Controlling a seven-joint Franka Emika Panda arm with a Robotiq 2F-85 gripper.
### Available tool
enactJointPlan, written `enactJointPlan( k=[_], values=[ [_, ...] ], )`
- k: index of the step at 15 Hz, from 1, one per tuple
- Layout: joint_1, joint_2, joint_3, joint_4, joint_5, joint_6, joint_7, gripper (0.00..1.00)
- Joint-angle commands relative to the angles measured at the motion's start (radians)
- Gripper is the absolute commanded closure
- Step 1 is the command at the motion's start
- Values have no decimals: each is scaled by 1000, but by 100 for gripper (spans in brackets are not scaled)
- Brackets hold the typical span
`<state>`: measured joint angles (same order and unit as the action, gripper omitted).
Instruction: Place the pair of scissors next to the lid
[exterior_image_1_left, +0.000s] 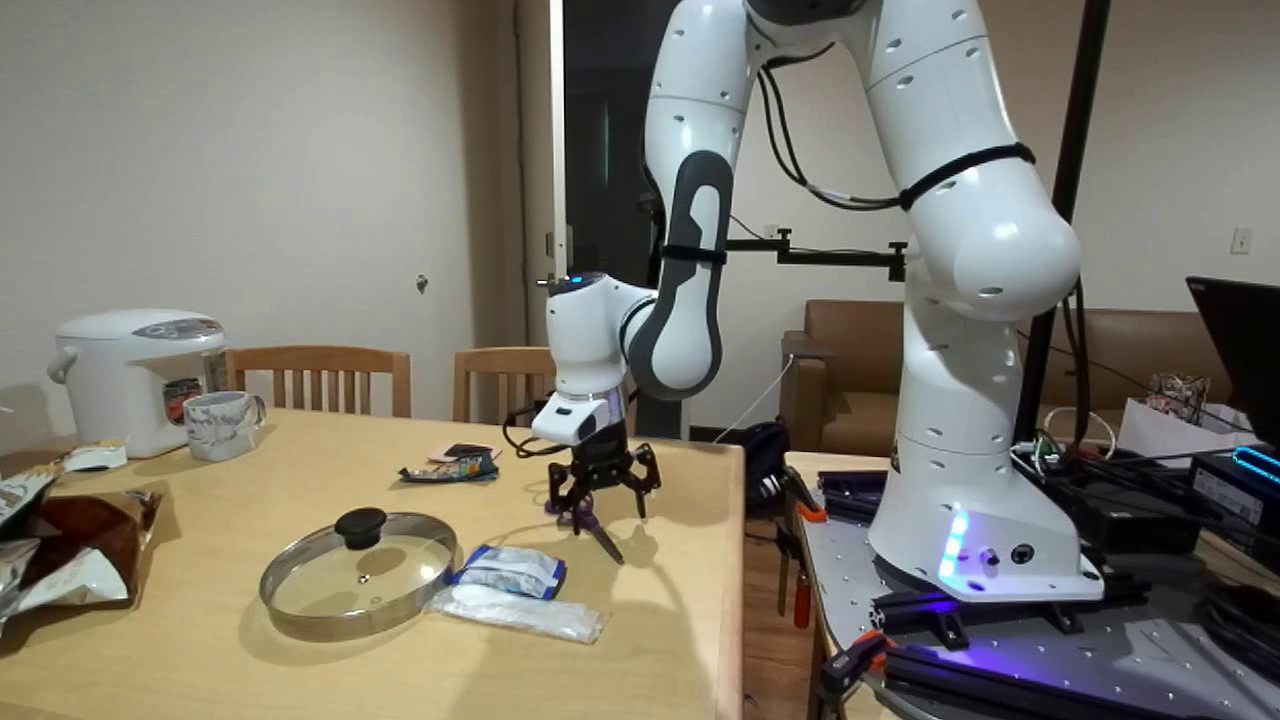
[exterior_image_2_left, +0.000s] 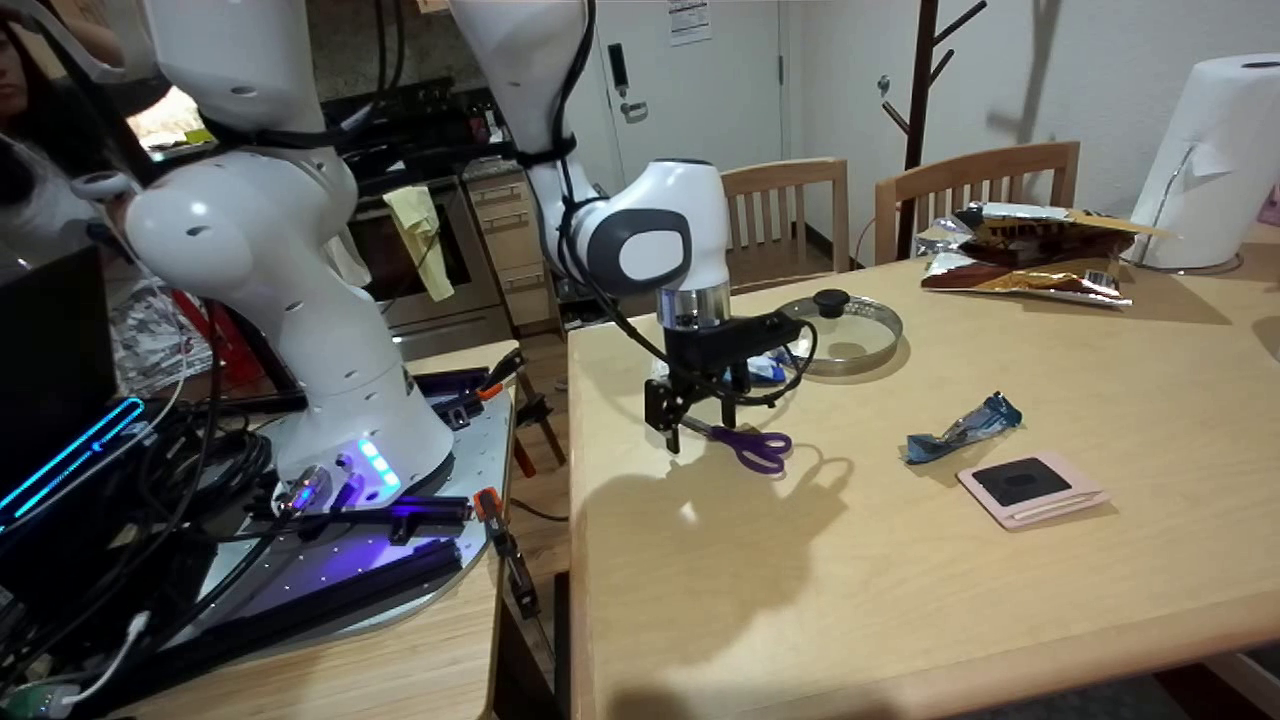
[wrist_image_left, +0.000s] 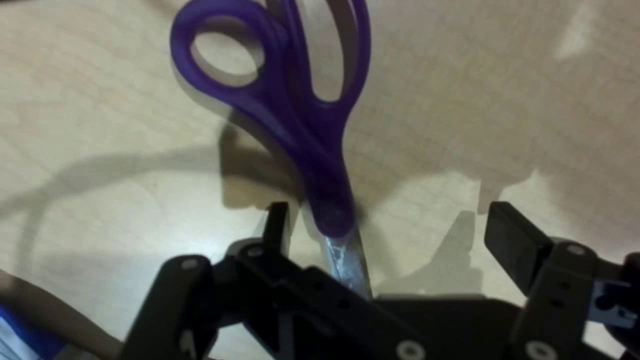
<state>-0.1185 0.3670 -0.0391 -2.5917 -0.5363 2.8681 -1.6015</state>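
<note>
The scissors with purple handles (exterior_image_1_left: 583, 517) lie on the table near its robot-side edge; they also show in an exterior view (exterior_image_2_left: 757, 447) and in the wrist view (wrist_image_left: 322, 165). My gripper (exterior_image_1_left: 608, 515) is open just above them, in an exterior view (exterior_image_2_left: 701, 428) too. In the wrist view the gripper (wrist_image_left: 392, 220) has its fingers on either side of the scissors' pivot, with the left finger closer. The blade tips are hidden there by the gripper. The round glass lid with black knob (exterior_image_1_left: 365, 580) lies flat on the table, also in an exterior view (exterior_image_2_left: 850, 338).
A blue-and-white packet (exterior_image_1_left: 515, 570) and a flat clear packet (exterior_image_1_left: 525, 612) lie between the lid and the gripper. A foil wrapper (exterior_image_2_left: 962, 432) and pink card holder (exterior_image_2_left: 1030, 490) lie beyond. A mug (exterior_image_1_left: 222, 428), white water boiler (exterior_image_1_left: 130, 385) and brown bag (exterior_image_1_left: 90, 545) stand farther off.
</note>
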Motion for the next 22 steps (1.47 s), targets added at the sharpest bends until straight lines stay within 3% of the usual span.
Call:
enactJointPlan(
  k=[1,8,16,17,22],
  values=[
    [15,-13,-9,-12,-33,9,-63,0],
    [25,-1,-4,0,-3,3,-44,0],
    [-87,-5,104,-18,157,46,-156,0],
    [-31,-1,60,-1,123,13,-102,0],
    [-27,-1,58,0,127,11,-106,0]
  ],
)
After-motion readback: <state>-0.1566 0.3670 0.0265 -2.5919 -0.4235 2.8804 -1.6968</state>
